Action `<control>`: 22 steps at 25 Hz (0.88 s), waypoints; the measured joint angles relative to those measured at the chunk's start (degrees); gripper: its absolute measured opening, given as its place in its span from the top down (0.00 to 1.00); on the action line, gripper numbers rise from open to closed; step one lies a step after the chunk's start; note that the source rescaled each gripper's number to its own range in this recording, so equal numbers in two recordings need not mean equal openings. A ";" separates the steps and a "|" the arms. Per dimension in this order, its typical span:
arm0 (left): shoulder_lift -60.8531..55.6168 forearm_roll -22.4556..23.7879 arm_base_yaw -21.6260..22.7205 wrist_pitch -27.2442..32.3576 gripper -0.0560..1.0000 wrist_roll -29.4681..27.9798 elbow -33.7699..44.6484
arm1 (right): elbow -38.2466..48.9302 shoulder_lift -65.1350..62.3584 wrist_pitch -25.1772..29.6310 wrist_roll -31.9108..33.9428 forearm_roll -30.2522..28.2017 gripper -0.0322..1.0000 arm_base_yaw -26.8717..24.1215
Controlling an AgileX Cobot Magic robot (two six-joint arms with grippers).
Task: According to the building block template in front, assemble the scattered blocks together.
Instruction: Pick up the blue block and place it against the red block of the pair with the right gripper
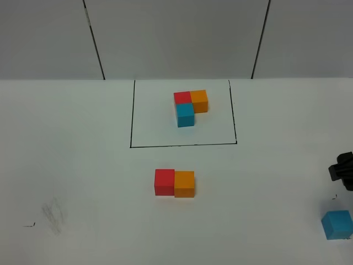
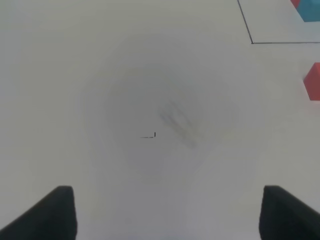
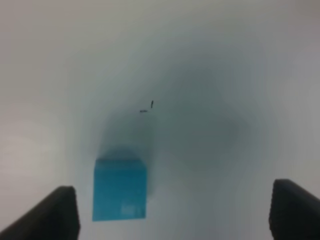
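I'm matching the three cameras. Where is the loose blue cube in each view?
Exterior high: the loose blue cube sits at the lower right edge.
Left wrist: not in it; the blue at the corner belongs to the template.
Right wrist: the cube lies just ahead of the open right gripper, off-centre.
Shared landmark: the small black tick mark beside it in those two views.

White table (image 1: 83, 165) with framed template cluster (image 1: 190, 107), touching red cube (image 1: 164, 181) and orange cube (image 1: 184, 184), separate blue cube (image 1: 337, 224)
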 joint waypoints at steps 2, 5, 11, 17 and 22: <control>0.00 0.00 0.00 0.00 0.20 0.00 0.00 | 0.00 0.86 0.30 0.35 -0.81 0.40 0.00; 0.00 0.00 0.00 0.00 0.20 0.00 0.00 | 0.00 1.51 0.17 0.39 -0.86 0.40 0.00; 0.00 0.00 0.00 0.00 0.20 0.00 0.00 | 0.00 2.43 0.50 -0.59 1.13 0.40 0.00; 0.00 0.00 0.00 0.00 0.20 0.00 0.00 | 0.57 4.76 -0.07 -2.08 2.64 0.40 0.00; 0.00 0.00 0.00 0.00 0.20 0.00 0.00 | 3.83 6.39 -2.74 -2.02 2.77 0.40 0.00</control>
